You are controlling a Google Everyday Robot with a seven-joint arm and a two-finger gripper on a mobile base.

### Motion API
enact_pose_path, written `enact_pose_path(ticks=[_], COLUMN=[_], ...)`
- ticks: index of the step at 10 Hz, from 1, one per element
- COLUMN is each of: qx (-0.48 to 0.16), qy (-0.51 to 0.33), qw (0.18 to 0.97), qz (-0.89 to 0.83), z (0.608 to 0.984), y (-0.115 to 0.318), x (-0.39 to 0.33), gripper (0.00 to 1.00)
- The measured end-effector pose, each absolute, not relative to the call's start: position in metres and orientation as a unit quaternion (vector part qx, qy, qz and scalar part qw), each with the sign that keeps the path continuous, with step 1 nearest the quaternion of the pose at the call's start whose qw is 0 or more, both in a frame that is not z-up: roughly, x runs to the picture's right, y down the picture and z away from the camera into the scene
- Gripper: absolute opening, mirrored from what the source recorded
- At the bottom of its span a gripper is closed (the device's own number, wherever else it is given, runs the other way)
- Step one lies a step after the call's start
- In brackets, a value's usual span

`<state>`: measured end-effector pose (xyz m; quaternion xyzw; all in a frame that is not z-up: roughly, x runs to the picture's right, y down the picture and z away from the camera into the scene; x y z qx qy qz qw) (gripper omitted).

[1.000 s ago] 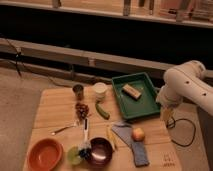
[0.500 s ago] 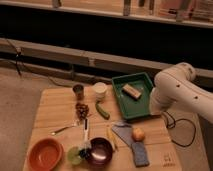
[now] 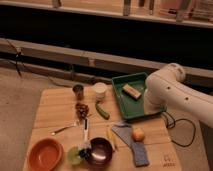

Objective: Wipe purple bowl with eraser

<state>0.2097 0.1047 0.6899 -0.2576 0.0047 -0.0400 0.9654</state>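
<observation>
The purple bowl (image 3: 99, 151) stands at the table's front edge, between a small green cup (image 3: 74, 155) and a grey-blue sponge (image 3: 140, 153). The eraser (image 3: 132, 91), a tan block, lies in the back part of the green tray (image 3: 125, 107). My white arm (image 3: 167, 90) reaches in from the right and covers the tray's right side. The gripper (image 3: 151, 109) is at the arm's low end over the tray's right edge, to the right of the eraser and far from the purple bowl.
An orange bowl (image 3: 46, 154) sits at the front left. A white cup (image 3: 100, 91), a metal cup (image 3: 78, 90), a brown cone (image 3: 81, 109), a green vegetable (image 3: 102, 111), a spoon (image 3: 65, 129), a grey-blue cloth (image 3: 122, 131) and an orange fruit (image 3: 138, 134) lie on the wooden table (image 3: 52, 107).
My arm has moved left from the table's right side and now hangs over the right part of the green tray. The objects on the table have not moved.
</observation>
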Motion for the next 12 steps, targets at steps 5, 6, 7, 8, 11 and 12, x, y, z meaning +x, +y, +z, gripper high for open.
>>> enact_pose_path(ticks=[5,6,7,8,11,12], qx=[-0.269,-0.275,-0.280,-0.288,-0.303,-0.307], qy=[0.027,0.025,0.024,0.021,0.013,0.013], qw=[0.963,0.961,0.960,0.957,0.953,0.951], qz=[-0.001,0.000,-0.001,-0.001,-0.011,-0.013], z=[0.719,0.730,0.736,0.745,0.767,0.774], y=[0.072,0.063,0.060,0.056,0.054,0.055], x=[0.226,0.224,0.222,0.219,0.202,0.201], gripper=[0.59,0.71,0.77,0.80,0.80,0.80])
